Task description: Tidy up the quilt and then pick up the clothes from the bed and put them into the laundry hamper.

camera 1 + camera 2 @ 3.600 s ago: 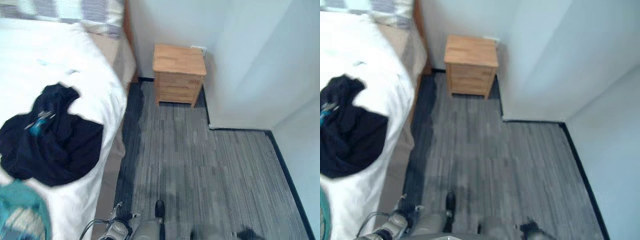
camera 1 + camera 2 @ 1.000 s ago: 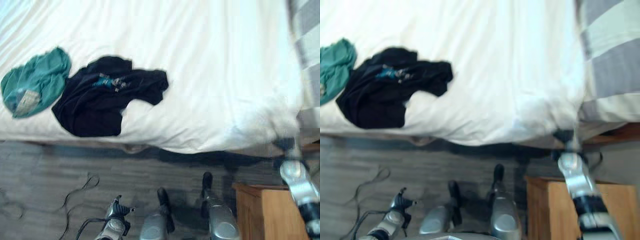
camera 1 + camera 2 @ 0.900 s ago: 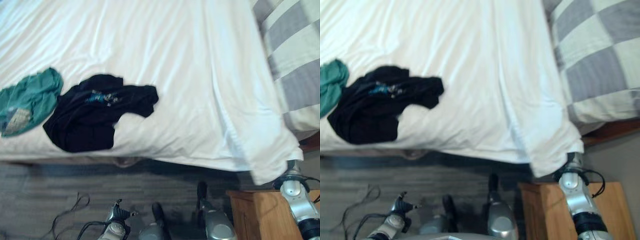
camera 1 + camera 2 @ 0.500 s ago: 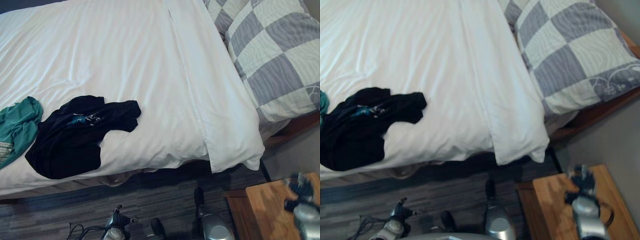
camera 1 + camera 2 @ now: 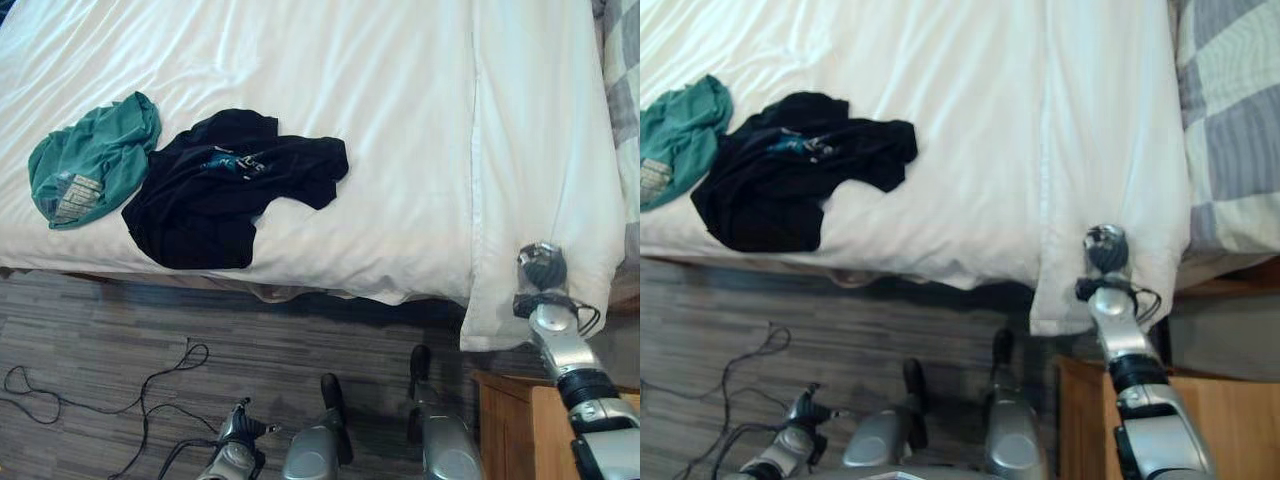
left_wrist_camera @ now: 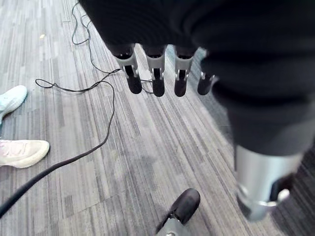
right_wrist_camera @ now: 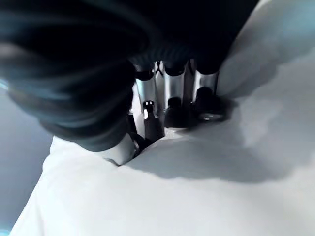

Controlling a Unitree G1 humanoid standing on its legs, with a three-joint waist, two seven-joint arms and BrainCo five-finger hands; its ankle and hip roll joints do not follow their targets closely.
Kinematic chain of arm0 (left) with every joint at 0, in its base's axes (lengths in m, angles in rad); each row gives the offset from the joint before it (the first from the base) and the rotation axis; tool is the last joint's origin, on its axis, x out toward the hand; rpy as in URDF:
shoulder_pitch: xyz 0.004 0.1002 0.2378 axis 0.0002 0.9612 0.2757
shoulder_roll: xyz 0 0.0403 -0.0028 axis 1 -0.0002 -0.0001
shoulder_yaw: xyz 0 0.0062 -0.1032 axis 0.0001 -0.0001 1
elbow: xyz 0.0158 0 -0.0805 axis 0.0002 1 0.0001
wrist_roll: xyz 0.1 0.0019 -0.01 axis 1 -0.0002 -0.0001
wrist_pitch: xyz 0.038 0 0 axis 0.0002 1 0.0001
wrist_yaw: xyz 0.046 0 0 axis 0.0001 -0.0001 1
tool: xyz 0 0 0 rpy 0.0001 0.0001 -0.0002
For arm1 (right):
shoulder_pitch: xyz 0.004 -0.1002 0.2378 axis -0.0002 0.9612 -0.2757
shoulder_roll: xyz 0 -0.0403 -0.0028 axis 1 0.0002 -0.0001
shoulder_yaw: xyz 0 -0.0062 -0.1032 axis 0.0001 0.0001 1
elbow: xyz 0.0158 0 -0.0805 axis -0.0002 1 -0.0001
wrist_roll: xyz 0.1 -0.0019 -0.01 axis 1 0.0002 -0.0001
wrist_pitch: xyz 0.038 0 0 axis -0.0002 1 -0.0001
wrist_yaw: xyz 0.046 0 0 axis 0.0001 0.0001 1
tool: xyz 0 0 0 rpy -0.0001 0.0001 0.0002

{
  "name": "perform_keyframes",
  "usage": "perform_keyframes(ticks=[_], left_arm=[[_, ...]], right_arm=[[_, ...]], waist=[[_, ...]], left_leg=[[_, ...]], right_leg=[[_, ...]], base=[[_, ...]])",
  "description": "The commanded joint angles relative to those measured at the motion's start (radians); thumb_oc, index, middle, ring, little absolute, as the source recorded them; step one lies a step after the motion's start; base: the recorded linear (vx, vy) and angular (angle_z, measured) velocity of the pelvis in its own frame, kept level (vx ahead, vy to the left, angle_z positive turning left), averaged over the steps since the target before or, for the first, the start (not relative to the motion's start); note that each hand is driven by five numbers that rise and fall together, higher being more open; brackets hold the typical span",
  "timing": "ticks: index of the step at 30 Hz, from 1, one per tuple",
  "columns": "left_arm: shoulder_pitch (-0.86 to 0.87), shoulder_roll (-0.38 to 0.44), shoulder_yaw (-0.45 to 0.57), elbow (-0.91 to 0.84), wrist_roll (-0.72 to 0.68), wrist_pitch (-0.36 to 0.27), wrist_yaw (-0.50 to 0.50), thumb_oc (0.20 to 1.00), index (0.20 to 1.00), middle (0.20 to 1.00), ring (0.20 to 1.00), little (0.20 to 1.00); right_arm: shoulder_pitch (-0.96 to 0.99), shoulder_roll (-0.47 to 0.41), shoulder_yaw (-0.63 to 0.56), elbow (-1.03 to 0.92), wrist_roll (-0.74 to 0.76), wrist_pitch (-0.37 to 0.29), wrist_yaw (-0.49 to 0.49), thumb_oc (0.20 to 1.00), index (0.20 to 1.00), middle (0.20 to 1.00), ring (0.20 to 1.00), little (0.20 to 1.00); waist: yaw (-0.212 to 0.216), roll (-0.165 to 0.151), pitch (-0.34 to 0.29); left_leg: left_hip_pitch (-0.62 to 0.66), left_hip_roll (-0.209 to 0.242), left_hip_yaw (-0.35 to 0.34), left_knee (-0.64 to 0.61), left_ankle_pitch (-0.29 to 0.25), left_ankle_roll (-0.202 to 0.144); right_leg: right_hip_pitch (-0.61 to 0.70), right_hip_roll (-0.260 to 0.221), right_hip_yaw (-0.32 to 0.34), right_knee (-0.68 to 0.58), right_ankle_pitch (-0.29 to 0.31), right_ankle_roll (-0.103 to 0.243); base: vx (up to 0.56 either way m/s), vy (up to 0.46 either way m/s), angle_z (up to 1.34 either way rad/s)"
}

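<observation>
Mostly you see the white quilt [image 5: 380, 130], spread across the upper part of both eye views, with a folded strip running down the right side and hanging over the bed's near edge. Grey striped flooring [image 5: 90, 340] fills the bottom band. A checked grey and cream pillow [image 5: 1230, 120] sits at the upper right. A dark navy garment [image 5: 225, 190] lies crumpled on the quilt left of centre, and a smaller teal garment [image 5: 90, 160] lies just beside it at the far left. A wooden nightstand [image 5: 515, 425] shows at the lower right corner.

Your right hand [image 5: 542, 268] rests at the hanging quilt corner, lower right; in its wrist view the fingers [image 7: 173, 105] curl into the white fabric, apparently pinching it. Your left hand [image 6: 157, 69] hangs over the floor, fingers straight and holding nothing. A person's pale shoes [image 6: 19, 150] stand nearby.
</observation>
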Motion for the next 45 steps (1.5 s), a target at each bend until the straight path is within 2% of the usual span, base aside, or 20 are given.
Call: perform_keyframes(ticks=[1, 5, 7, 8, 10, 14, 18, 19, 22, 25, 27, 30, 32, 34, 36, 37, 39, 41, 43, 45], left_arm=[[-0.028, 0.034, -0.003, 0.063, -0.007, 0.000, 0.031, 1.000, 1.000, 1.000, 1.000, 1.000], [-0.014, 0.034, -0.015, 0.092, 0.027, 0.008, 0.015, 1.000, 1.000, 1.000, 1.000, 1.000], [-0.027, 0.039, -0.009, 0.095, 0.022, 0.014, 0.014, 1.000, 1.000, 1.000, 1.000, 1.000], [-0.035, 0.043, -0.018, 0.095, 0.026, 0.014, 0.012, 1.000, 1.000, 1.000, 1.000, 1.000], [-0.049, 0.054, -0.038, 0.085, 0.034, 0.007, -0.001, 1.000, 1.000, 1.000, 1.000, 1.000], [-0.049, 0.059, -0.034, 0.076, 0.042, 0.000, -0.010, 1.000, 1.000, 1.000, 1.000, 1.000], [-0.071, 0.043, -0.030, 0.034, 0.001, -0.017, -0.007, 1.000, 1.000, 1.000, 1.000, 1.000], [-0.096, 0.038, -0.037, 0.027, -0.009, -0.022, 0.001, 1.000, 1.000, 1.000, 1.000, 1.000], [-0.094, 0.038, -0.038, 0.030, -0.003, -0.023, 0.010, 1.000, 1.000, 1.000, 1.000, 1.000], [-0.079, 0.031, -0.021, 0.049, -0.018, -0.027, 0.024, 1.000, 1.000, 1.000, 1.000, 1.000], [-0.066, 0.027, -0.019, 0.055, -0.016, -0.024, 0.025, 1.000, 1.000, 1.000, 1.000, 1.000], [-0.056, 0.020, -0.028, 0.079, 0.001, -0.013, 0.010, 1.000, 1.000, 1.000, 1.000, 1.000], [-0.055, 0.011, -0.045, 0.100, 0.021, 0.004, -0.011, 1.000, 1.000, 1.000, 1.000, 1.000], [-0.060, 0.035, -0.044, 0.099, 0.027, 0.006, -0.022, 1.000, 1.000, 1.000, 1.000, 1.000], [-0.061, 0.045, -0.052, 0.094, 0.033, 0.009, -0.025, 1.000, 1.000, 1.000, 1.000, 1.000], [-0.053, 0.064, -0.053, 0.093, 0.049, 0.014, -0.044, 1.000, 1.000, 1.000, 1.000, 1.000], [-0.053, 0.080, -0.053, 0.100, 0.065, 0.020, -0.050, 1.000, 1.000, 1.000, 1.000, 1.000], [-0.047, 0.082, -0.040, 0.121, 0.085, 0.032, -0.052, 1.000, 1.000, 1.000, 1.000, 1.000], [-0.046, 0.078, -0.046, 0.131, 0.123, 0.023, -0.048, 1.000, 1.000, 1.000, 1.000, 1.000], [-0.051, 0.072, -0.065, 0.119, 0.132, 0.022, -0.034, 1.000, 1.000, 1.000, 1.000, 1.000]], right_arm=[[0.160, 0.072, 0.094, 0.155, 0.058, 0.087, 0.075, 0.200, 0.200, 0.200, 0.200, 0.200], [0.358, 0.188, 0.097, 0.370, 0.025, 0.130, 0.168, 0.200, 0.200, 0.200, 0.200, 0.200], [0.373, 0.202, 0.099, 0.436, 0.020, 0.149, 0.191, 1.000, 1.000, 1.000, 1.000, 1.000], [0.384, 0.212, 0.104, 0.462, 0.012, 0.149, 0.200, 1.000, 1.000, 1.000, 1.000, 1.000], [0.405, 0.215, 0.140, 0.508, -0.026, 0.149, 0.215, 1.000, 1.000, 1.000, 1.000, 1.000], [0.395, 0.210, 0.179, 0.516, -0.090, 0.157, 0.213, 1.000, 1.000, 1.000, 1.000, 1.000], [0.332, 0.163, 0.233, 0.489, -0.155, 0.158, 0.199, 1.000, 1.000, 1.000, 1.000, 1.000], [0.294, 0.137, 0.254, 0.444, -0.172, 0.154, 0.184, 1.000, 1.000, 1.000, 1.000, 1.000], [0.286, 0.140, 0.250, 0.401, -0.155, 0.145, 0.186, 1.000, 1.000, 1.000, 1.000, 1.000], [0.305, 0.149, 0.237, 0.356, -0.135, 0.128, 0.196, 1.000, 1.000, 1.000, 1.000, 1.000], [0.334, 0.155, 0.218, 0.377, -0.130, 0.133, 0.203, 1.000, 1.000, 1.000, 1.000, 1.000], [0.366, 0.170, 0.198, 0.424, -0.144, 0.147, 0.216, 1.000, 1.000, 1.000, 1.000, 1.000], [0.377, 0.182, 0.185, 0.485, -0.185, 0.178, 0.226, 1.000, 1.000, 1.000, 1.000, 1.000], [0.374, 0.202, 0.201, 0.487, -0.190, 0.180, 0.228, 1.000, 1.000, 1.000, 1.000, 1.000], [0.370, 0.210, 0.214, 0.473, -0.180, 0.168, 0.224, 1.000, 1.000, 1.000, 1.000, 1.000], [0.367, 0.223, 0.234, 0.445, -0.164, 0.157, 0.229, 1.000, 1.000, 1.000, 1.000, 1.000], [0.348, 0.225, 0.258, 0.410, -0.140, 0.146, 0.222, 1.000, 1.000, 1.000, 1.000, 1.000], [0.330, 0.223, 0.288, 0.379, -0.142, 0.140, 0.225, 1.000, 1.000, 1.000, 1.000, 1.000], [0.326, 0.209, 0.306, 0.348, -0.161, 0.137, 0.230, 1.000, 1.000, 1.000, 1.000, 1.000], [0.314, 0.199, 0.318, 0.341, -0.153, 0.132, 0.231, 1.000, 1.000, 1.000, 1.000, 1.000]], waist=[[-0.006, -0.042, -0.038], [-0.038, -0.078, -0.071], [-0.051, -0.088, -0.058], [-0.058, -0.085, -0.051], [-0.088, -0.068, -0.046], [-0.075, -0.078, -0.077], [-0.029, -0.097, -0.044], [-0.016, -0.097, -0.033], [-0.018, -0.096, -0.053], [-0.025, -0.094, -0.098], [-0.033, -0.087, -0.118], [-0.039, -0.074, -0.151], [-0.039, -0.103, -0.163], [-0.031, -0.112, -0.157], [-0.036, -0.110, -0.154], [-0.065, -0.098, -0.134], [-0.099, -0.103, -0.098], [-0.116, -0.111, -0.076], [-0.116, -0.112, -0.081], [-0.126, -0.111, -0.081]], left_leg=[[-0.015, 0.003, -0.010, -0.003, -0.065, -0.017], [0.017, -0.032, -0.009, -0.003, -0.101, 0.008], [0.026, -0.039, -0.003, -0.003, -0.110, 0.018], [0.025, -0.033, -0.001, -0.003, -0.107, 0.018], [0.041, -0.039, -0.013, -0.003, -0.112, 0.028], [0.047, -0.082, -0.004, 0.041, -0.129, 0.034], [-0.123, -0.086, -0.017, 0.343, -0.144, -0.011], [-0.164, -0.036, -0.049, 0.383, -0.111, -0.059], [-0.119, 0.039, -0.044, 0.283, -0.110, -0.054], [-0.085, 0.215, -0.049, 0.062, 0.034, -0.085], [-0.085, 0.262, -0.004, 0.009, 0.076, -0.102], [-0.085, 0.261, 0.017, -0.003, 0.072, -0.119], [-0.064, 0.169, 0.021, 0.005, 0.024, -0.093], [-0.041, 0.133, 0.048, -0.003, 0.000, -0.063], [-0.032, 0.119, 0.058, -0.003, -0.014, -0.048], [-0.005, 0.101, 0.061, -0.003, -0.040, -0.032], [0.032, 0.052, 0.062, -0.003, -0.069, -0.017], [0.091, -0.015, 0.061, 0.014, -0.137, 0.002], [0.080, -0.051, 0.074, 0.190, -0.242, 0.014], [0.048, -0.055, 0.080, 0.318, -0.261, -0.007]], right_leg=[[0.005, -0.088, 0.085, 0.142, -0.250, 0.091], [0.021, -0.119, 0.081, 0.160, -0.220, 0.122], [-0.027, -0.130, 0.102, 0.258, -0.178, 0.155], [-0.054, -0.120, 0.111, 0.317, -0.184, 0.157], [-0.062, 0.028, 0.179, 0.382, -0.280, 0.120], [0.091, 0.022, 0.163, 0.139, -0.304, 0.054], [0.141, -0.026, 0.160, 0.057, -0.288, 0.029], [0.154, -0.054, 0.145, 0.029, -0.287, 0.032], [0.152, -0.087, 0.140, 0.025, -0.285, 0.055], [0.148, -0.163, 0.126, 0.044, -0.284, 0.105], [0.175, -0.202, 0.107, 0.045, -0.294, 0.125], [0.198, -0.233, 0.077, 0.070, -0.301, 0.145], [0.205, -0.337, 0.068, 0.169, -0.148, 0.171], [0.158, -0.353, 0.049, 0.260, -0.100, 0.132], [0.117, -0.304, 0.068, 0.326, -0.131, 0.107], [0.044, -0.123, 0.126, 0.371, -0.255, 0.085], [-0.008, 0.031, 0.160, 0.316, -0.287, 0.068], [-0.028, 0.091, 0.109, 0.221, -0.267, 0.051], [0.020, 0.037, 0.001, 0.143, -0.296, 0.014], [0.029, 0.050, 0.047, 0.141, -0.298, -0.013]], base=[[0.02, 0.114, 0.27], [0.02, 0.206, 0.03], [-0.07, 0.217, -0.05], [-0.11, 0.152, -0.16], [-0.05, 0.185, -0.21], [0.06, 0.030, -0.09], [-0.11, 0.061, 0.02], [-0.03, 0.261, 0.31], [0.08, 0.342, 0.20], [0.16, 0.592, 0.18], [0.17, 0.496, 0.45], [0.31, 0.622, 0.52], [0.34, 0.648, 0.82], [0.18, 0.447, 0.13], [0.18, 0.365, 0.07], [0.24, 0.418, 0.22], [0.25, 0.396, -0.01], [0.32, 0.299, 0.22], [0.38, 0.248, 0.06], [0.18, 0.079, 0.05]])
